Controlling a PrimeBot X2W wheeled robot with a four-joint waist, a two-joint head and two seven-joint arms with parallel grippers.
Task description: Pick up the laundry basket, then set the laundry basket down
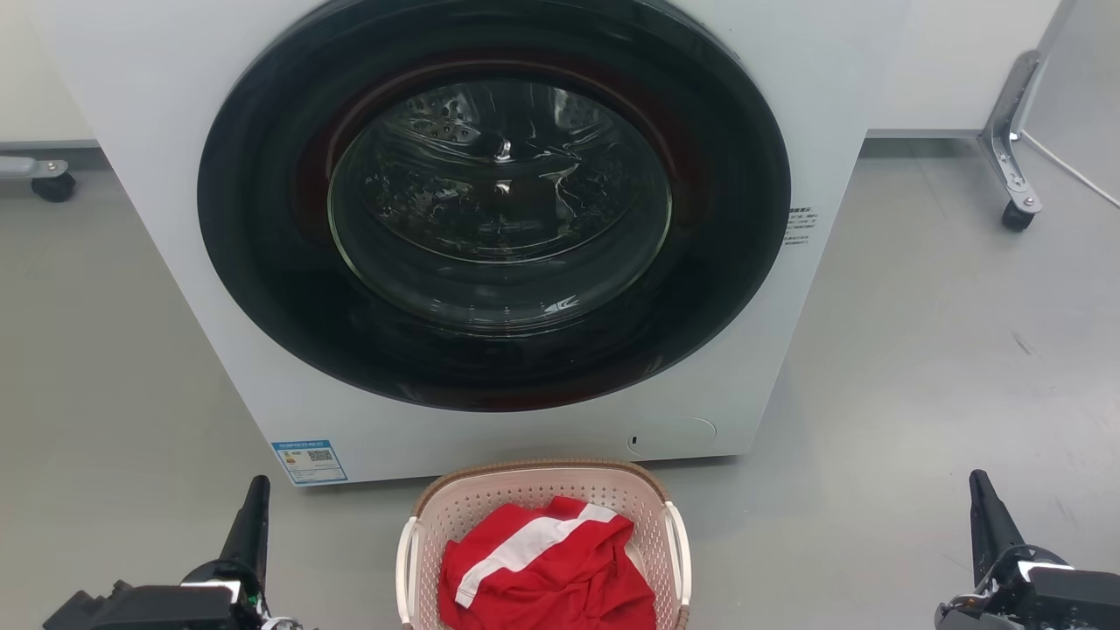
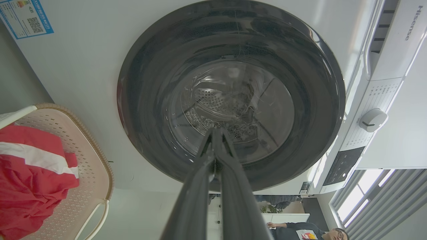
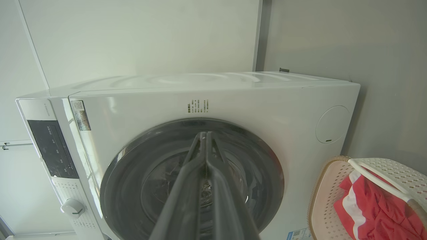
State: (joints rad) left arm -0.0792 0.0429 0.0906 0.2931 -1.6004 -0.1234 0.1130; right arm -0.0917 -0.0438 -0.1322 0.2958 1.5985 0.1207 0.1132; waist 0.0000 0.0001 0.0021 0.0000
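Observation:
The laundry basket (image 1: 542, 484), pale pink with a brown rim and white side handles, stands on the floor in front of the washing machine, bottom centre of the head view. A red garment with a white stripe (image 1: 547, 569) lies in it. The basket also shows at the left edge in the left wrist view (image 2: 83, 160) and lower right in the right wrist view (image 3: 325, 200). My left gripper (image 1: 255, 490) sits left of the basket, apart from it, fingers pressed together and empty. My right gripper (image 1: 978, 484) sits far to its right, likewise shut and empty.
The white washing machine (image 1: 175, 219) with its round dark glass door (image 1: 499, 201) closed rises just behind the basket. A caster leg (image 1: 1015, 210) stands at the far right, another caster (image 1: 54, 185) far left. Grey floor lies on both sides. A person (image 2: 310, 231) shows in the left wrist view.

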